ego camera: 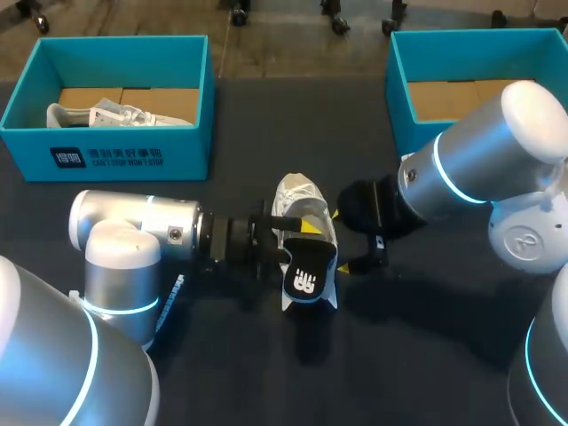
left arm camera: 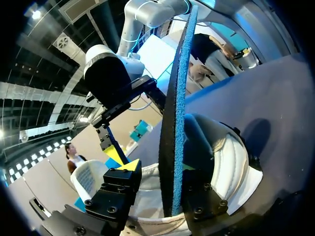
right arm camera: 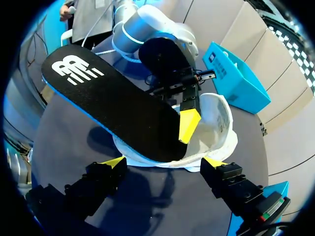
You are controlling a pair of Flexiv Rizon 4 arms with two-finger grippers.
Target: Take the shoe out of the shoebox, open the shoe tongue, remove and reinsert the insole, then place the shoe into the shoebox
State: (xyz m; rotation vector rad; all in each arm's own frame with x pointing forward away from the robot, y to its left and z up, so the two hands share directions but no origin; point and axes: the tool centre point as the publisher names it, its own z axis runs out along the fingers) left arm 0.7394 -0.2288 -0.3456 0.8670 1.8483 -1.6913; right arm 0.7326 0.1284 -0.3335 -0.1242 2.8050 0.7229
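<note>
Insole (ego camera: pixel 306 277) in shoe (ego camera: pixel 297 195), between left hand (ego camera: pixel 300 232) and right hand (right arm camera: pixel 165 162), left shoebox (ego camera: pixel 115 158) and right shoebox (ego camera: pixel 398 98) behind

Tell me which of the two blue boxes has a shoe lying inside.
The blue box on the robot's left side: a white shoe lies on its floor. The blue box on the right shows only bare brown cardboard inside.

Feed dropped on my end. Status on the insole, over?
Right gripper open, shoe just ahead. Left gripper at the insole, grip unclear. Insole partly out, shoe on the table.

Left arm (ego camera: pixel 142 222) low and level, left claw (left arm camera: pixel 157 167) partly open, right claw (right arm camera: pixel 162 164) spread wide opposite
</note>
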